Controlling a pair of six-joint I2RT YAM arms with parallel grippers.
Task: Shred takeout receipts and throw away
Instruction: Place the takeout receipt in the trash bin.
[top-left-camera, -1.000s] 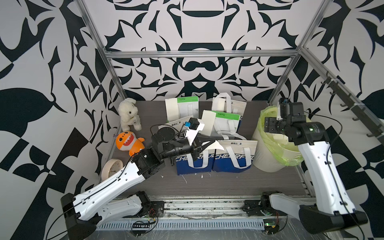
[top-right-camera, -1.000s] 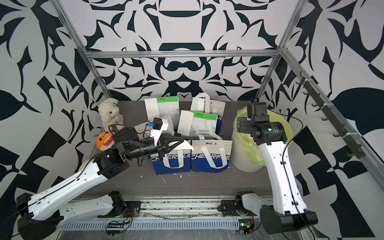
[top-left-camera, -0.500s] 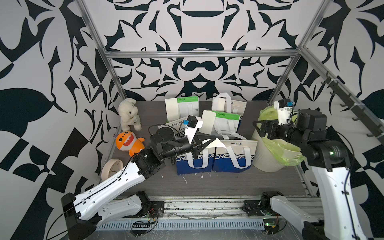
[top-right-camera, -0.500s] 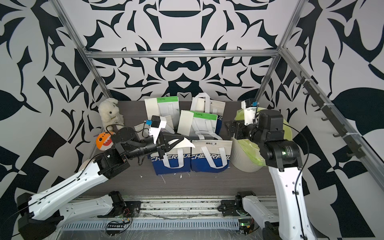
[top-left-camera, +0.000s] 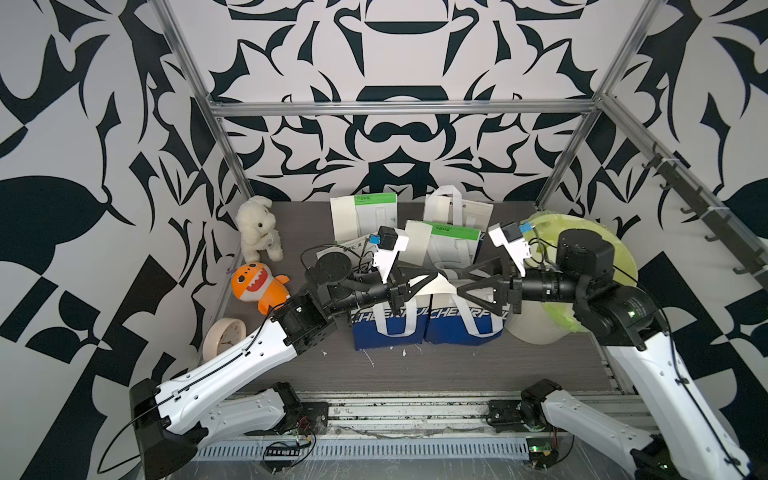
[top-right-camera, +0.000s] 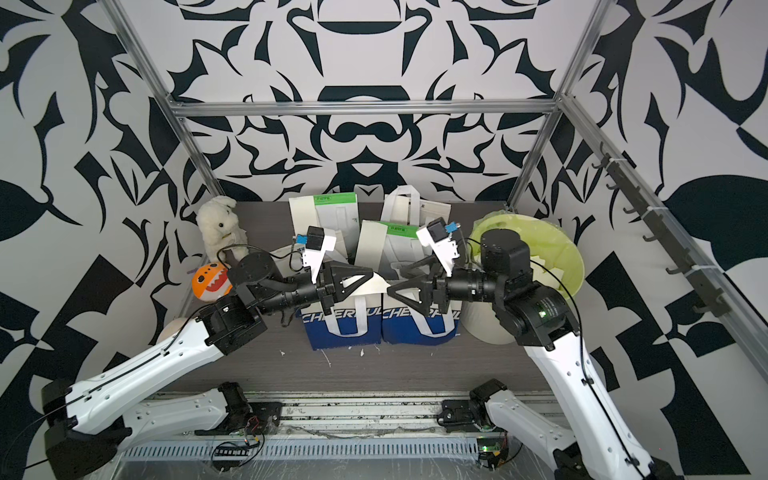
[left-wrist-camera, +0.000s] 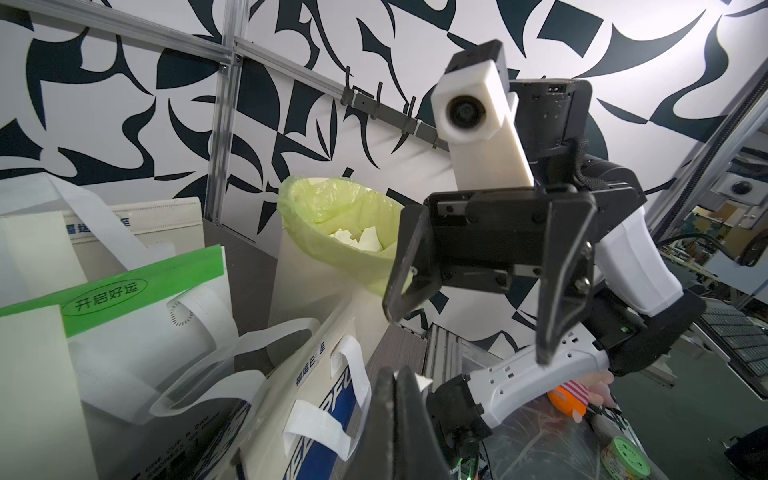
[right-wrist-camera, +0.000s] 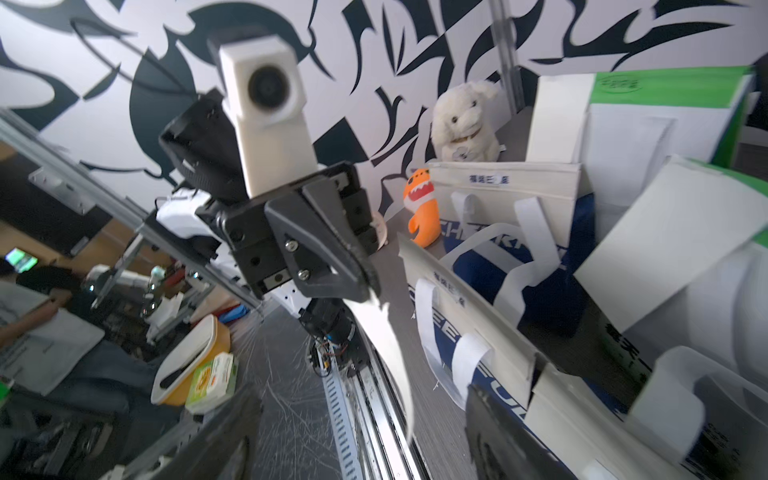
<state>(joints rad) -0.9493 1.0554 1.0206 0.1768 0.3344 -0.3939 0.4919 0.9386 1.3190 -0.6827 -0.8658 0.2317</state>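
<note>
Two grippers meet over the blue bags mid-tabletop: left gripper pinches a receipt, right gripper spread wide just beside it.

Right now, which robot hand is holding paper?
The left hand: it is pinched shut on a torn receipt piece. The right hand is open and holds nothing.

B/w patterned walls, alu frame, grey tabletop
</note>
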